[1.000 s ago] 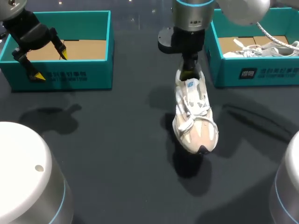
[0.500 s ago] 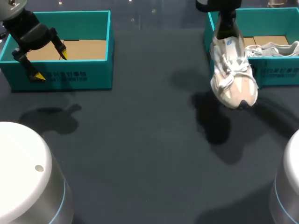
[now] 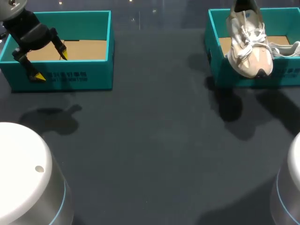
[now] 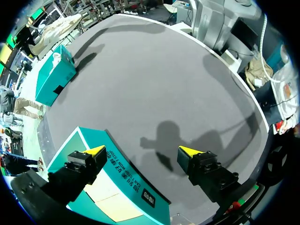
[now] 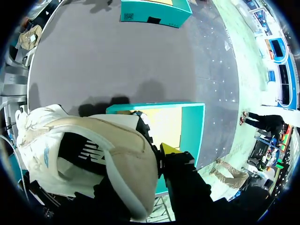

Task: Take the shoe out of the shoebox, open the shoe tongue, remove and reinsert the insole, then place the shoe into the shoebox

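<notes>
A broad stretch of dark grey bench separates two far-edge teal cardboard boxes: left shoebox, right shoebox. A beige-and-white sneaker hangs toe-down over the right shoebox's front wall, heel clamped in the right hand. The left hand hovers over the left shoebox, fingers apart.

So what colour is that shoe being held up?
White and beige with white laces; the shoe shows best in the head view.
</notes>
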Action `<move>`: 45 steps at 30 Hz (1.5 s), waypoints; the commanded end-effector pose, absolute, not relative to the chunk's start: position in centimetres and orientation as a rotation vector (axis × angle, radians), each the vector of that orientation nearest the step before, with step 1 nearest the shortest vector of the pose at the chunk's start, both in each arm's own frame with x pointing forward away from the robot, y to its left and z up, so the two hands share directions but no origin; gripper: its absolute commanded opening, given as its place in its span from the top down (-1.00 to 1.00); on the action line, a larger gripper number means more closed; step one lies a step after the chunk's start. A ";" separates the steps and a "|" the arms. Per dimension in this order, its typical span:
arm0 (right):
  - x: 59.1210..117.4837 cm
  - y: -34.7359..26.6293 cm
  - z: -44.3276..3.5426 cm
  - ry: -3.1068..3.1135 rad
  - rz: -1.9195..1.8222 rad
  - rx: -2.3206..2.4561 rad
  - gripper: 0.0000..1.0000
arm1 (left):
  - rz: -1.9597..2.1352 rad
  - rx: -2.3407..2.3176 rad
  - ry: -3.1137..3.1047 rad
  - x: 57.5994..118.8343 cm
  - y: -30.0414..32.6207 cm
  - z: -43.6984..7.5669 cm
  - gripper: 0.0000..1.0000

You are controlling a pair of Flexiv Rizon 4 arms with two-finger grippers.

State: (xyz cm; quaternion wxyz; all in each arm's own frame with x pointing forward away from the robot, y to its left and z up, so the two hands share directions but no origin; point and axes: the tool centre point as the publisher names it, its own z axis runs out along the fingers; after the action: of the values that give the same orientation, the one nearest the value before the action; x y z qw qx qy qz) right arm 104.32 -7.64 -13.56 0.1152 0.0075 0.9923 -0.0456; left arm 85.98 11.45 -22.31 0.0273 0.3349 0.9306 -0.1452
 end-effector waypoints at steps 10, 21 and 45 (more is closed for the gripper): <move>110.5 -12.4 -11.2 2.840 -0.241 0.030 1.00 | -0.446 1.036 2.873 85.9 11.5 -22.3 -1.00; 119.6 -21.4 -10.4 2.831 -0.273 -0.202 1.00 | -0.446 1.036 2.873 85.9 11.5 -22.3 -1.00; 123.4 -31.8 -12.6 2.716 -0.242 0.894 1.00 | -0.446 1.036 2.873 85.9 11.5 -22.3 -1.00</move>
State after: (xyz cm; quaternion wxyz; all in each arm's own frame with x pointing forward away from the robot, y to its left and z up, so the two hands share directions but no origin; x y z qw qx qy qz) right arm 122.80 -31.58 -12.80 0.1544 0.2012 0.9639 -0.0816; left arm 85.98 11.45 -22.31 0.0273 0.3350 0.9306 -0.1452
